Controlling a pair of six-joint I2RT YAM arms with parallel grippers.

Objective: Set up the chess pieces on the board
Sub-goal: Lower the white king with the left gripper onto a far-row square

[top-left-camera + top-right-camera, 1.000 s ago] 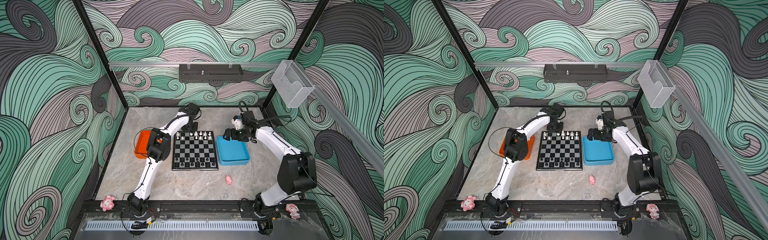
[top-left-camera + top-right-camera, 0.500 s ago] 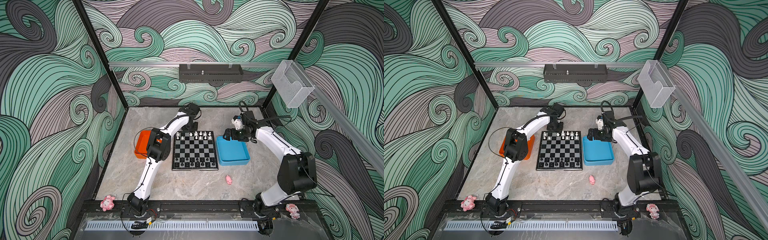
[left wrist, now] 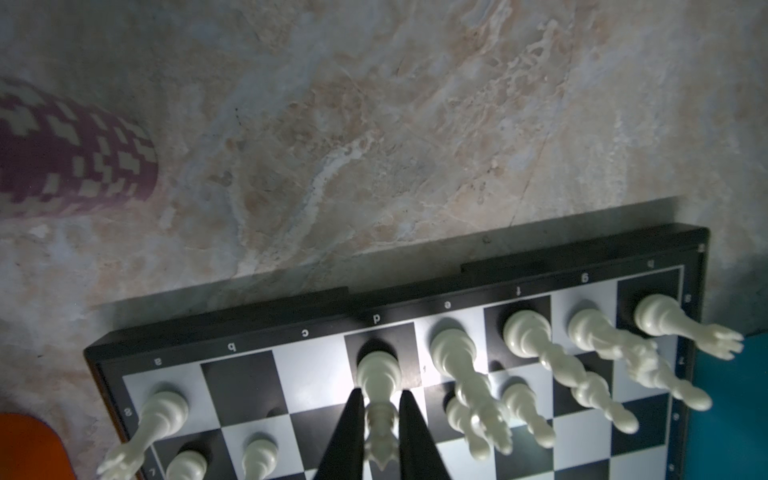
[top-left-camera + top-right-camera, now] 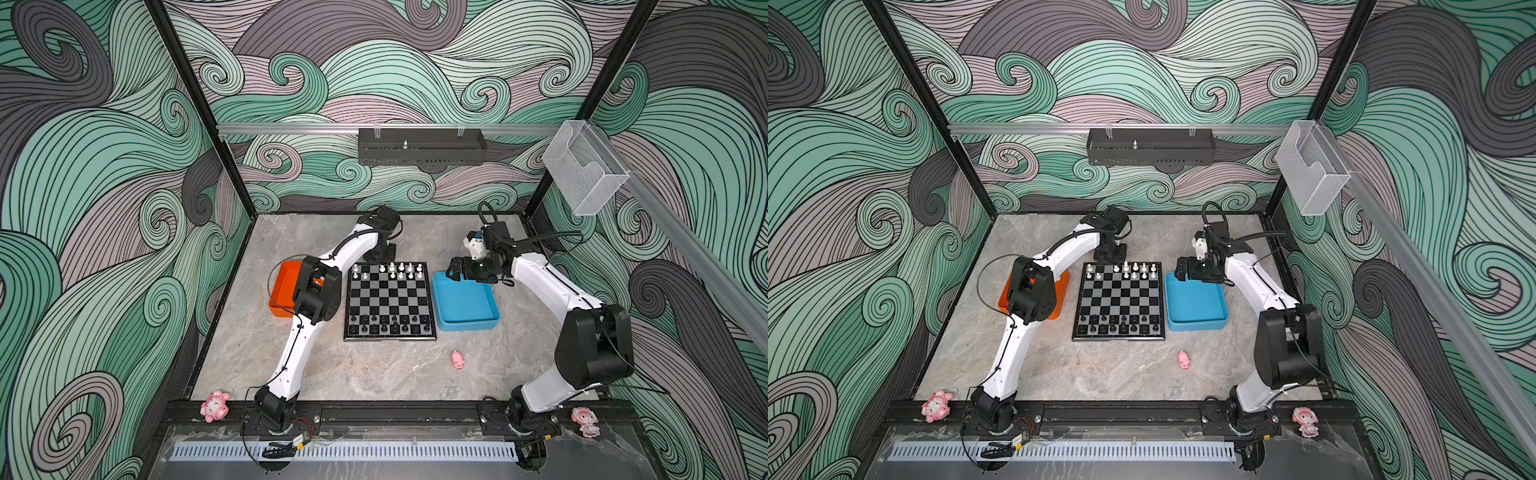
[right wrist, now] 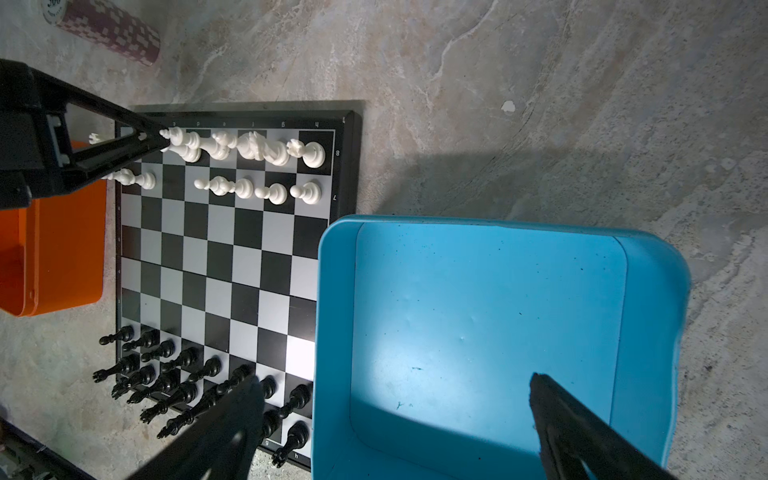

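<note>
Small pale letters a to h run along the black border of the board on the side where the white pieces stand, and they read upside down in the left wrist view. The side borders carry an 8 beside the back row and a 7 beside the pawn row. The right wrist view shows the same 8 and 7, and g and h. The end chip of the purple chip stack bears figures, cut off and unreadable.

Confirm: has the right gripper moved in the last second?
No. In both top views the right gripper sits at the same spot over the blue tray's far left corner, jaws open.
</note>
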